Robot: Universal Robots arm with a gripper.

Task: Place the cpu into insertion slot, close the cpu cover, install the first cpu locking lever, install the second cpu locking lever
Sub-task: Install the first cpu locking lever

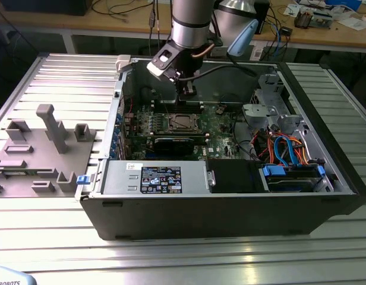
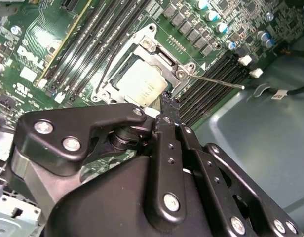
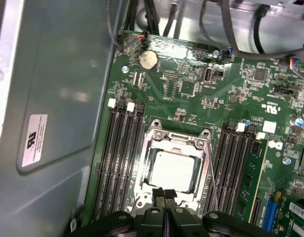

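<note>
Gripper, fingers pressed together on nothing, hovers at the socket edge over the cpu, seated under the closed cpu cover; thin, stiff locking lever probably unlatched, best pushed near its tip.

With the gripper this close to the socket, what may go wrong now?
The shut gripper sits at the edge of the cpu cover; a slip might scratch the cpu or the memory slots. One locking lever sticks out, seemingly unlatched, so the cover may lift.
</note>
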